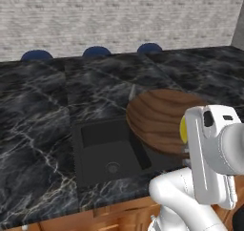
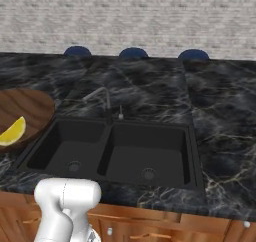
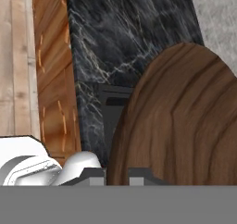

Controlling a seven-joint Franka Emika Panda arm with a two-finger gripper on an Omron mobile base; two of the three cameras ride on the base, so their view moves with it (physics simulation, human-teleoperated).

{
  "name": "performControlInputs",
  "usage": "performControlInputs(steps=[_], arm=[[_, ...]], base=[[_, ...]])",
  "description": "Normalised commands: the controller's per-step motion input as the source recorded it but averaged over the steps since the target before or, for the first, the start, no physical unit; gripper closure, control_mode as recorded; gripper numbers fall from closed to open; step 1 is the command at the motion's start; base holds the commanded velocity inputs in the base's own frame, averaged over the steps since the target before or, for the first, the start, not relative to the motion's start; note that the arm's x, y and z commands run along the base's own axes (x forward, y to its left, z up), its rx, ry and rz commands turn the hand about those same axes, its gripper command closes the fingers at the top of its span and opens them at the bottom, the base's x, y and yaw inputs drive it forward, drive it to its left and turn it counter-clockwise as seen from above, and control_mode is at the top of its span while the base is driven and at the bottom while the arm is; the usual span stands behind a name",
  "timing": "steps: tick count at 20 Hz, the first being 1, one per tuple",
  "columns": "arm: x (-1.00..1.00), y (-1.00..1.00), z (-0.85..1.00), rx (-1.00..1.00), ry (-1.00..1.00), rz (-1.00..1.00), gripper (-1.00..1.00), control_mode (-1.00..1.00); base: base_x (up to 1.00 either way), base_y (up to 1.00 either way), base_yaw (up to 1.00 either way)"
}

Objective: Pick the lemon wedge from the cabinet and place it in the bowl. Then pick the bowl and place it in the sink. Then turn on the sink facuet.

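Note:
The dark wooden bowl (image 1: 157, 120) is held up beside the black sink (image 2: 107, 153), and its edge covers part of the near basin in the left base view. The yellow lemon wedge (image 2: 12, 132) lies inside the bowl (image 2: 25, 111). In the hand view my gripper (image 3: 117, 176) is shut on the bowl's rim (image 3: 185, 126), with a finger tip on each side. The slim sink faucet (image 2: 100, 93) stands behind the basins, with its small lever (image 2: 120, 113) beside it. The cabinet is below the counter.
Dark marbled counter (image 2: 220, 116) surrounds the sink. Three blue stool tops (image 2: 133, 52) line the counter's far edge in front of a pale brick wall. Wooden drawer fronts (image 2: 150, 231) run below the counter's near edge.

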Motion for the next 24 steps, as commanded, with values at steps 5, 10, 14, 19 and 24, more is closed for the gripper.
performControlInputs(steps=[5, 10, 14, 19, 24], arm=[[0.00, 0.00, 0.00, 0.00, 0.00, 0.00, 1.00, 1.00], [0.01, 0.15, -0.31, 0.06, 0.11, 0.00, 1.00, -1.00], [0.14, 0.54, -0.92, 0.13, 0.21, 0.00, 1.00, -1.00], [0.43, 0.34, -0.75, 0.00, 0.11, -0.07, 1.00, -1.00], [0.91, 0.00, -0.44, 0.00, 0.03, -0.05, 1.00, -1.00]], base=[[0.14, 0.00, 0.00], [0.00, 0.00, 0.00], [0.00, 0.00, 0.00], [0.00, 0.00, 0.00], [0.00, 0.00, 0.00]])
